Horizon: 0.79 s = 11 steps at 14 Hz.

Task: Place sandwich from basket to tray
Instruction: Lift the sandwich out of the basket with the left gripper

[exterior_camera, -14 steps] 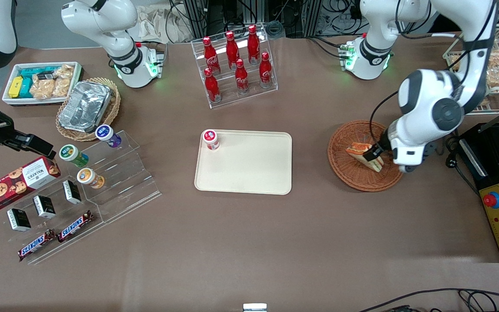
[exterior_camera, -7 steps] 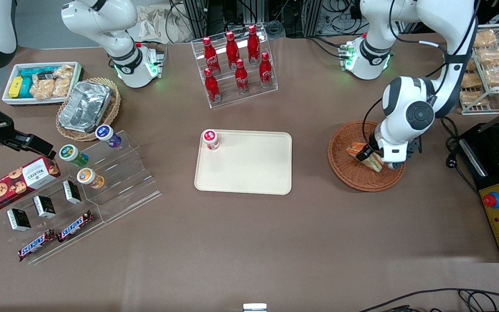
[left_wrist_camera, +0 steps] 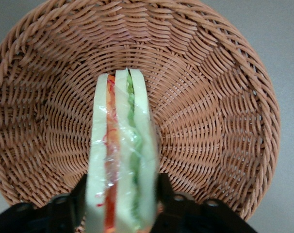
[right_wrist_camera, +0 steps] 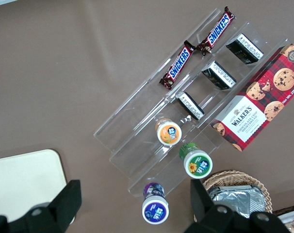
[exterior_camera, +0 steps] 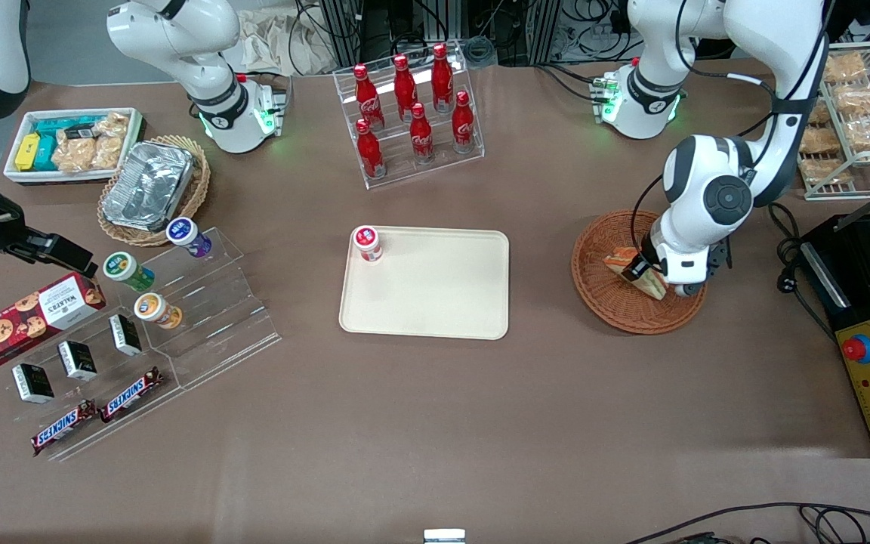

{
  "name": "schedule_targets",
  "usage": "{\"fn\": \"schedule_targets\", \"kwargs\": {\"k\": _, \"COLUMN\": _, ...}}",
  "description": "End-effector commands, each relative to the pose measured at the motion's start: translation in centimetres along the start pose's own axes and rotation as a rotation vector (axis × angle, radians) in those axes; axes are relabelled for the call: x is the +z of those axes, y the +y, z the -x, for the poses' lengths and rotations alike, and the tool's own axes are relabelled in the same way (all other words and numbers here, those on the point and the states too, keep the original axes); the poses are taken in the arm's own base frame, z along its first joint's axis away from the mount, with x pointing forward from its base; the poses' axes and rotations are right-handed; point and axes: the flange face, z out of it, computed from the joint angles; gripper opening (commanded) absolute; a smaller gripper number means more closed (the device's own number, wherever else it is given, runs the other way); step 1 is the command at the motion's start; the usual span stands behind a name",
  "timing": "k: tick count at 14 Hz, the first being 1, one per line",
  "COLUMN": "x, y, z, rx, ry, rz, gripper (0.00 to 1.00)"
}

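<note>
The sandwich stands in the reddish-brown wicker basket, toward the working arm's end of the table. My left gripper is down in the basket, closing on the sandwich. In the left wrist view the sandwich shows its green, orange and red layers, with a black finger beside each bread side; the gripper sits low over the basket's weave. The cream-beige tray lies flat at the table's middle, beside the basket.
A small red-and-white jar stands on one tray corner. A rack of red bottles is farther from the camera than the tray. A black control box and a wire rack of bagged snacks flank the basket.
My left arm has folded and lowered over the basket, bringing the gripper down around the sandwich. The sandwich has stayed in the same spot in the basket.
</note>
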Motion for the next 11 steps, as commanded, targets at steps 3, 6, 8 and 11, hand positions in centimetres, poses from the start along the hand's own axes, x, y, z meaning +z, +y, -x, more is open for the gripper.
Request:
{"fn": "schedule_targets", "kwargs": {"k": 3, "x": -2.4, "y": 0.4, "z": -0.3, "rx": -0.006, "ry": 0.020, "rz": -0.001, "gripper": 0.00}}
{"fn": "schedule_targets", "kwargs": {"k": 6, "x": -9.4, "y": 2.5, "z": -2.2, "rx": 0.116, "ry": -0.013, "rz": -0.173, "gripper": 0.00}}
{"fn": "schedule_targets", "kwargs": {"k": 8, "x": -14.3, "y": 3.8, "z": -3.0, "rx": 0.215, "ry": -0.043, "rz": -0.189, "gripper": 0.00}}
{"fn": "schedule_targets", "kwargs": {"k": 11, "x": -21.2, "y": 4.3, "z": -3.3, "rx": 0.308, "ry": -0.052, "rz": -0.182, "gripper": 0.00}}
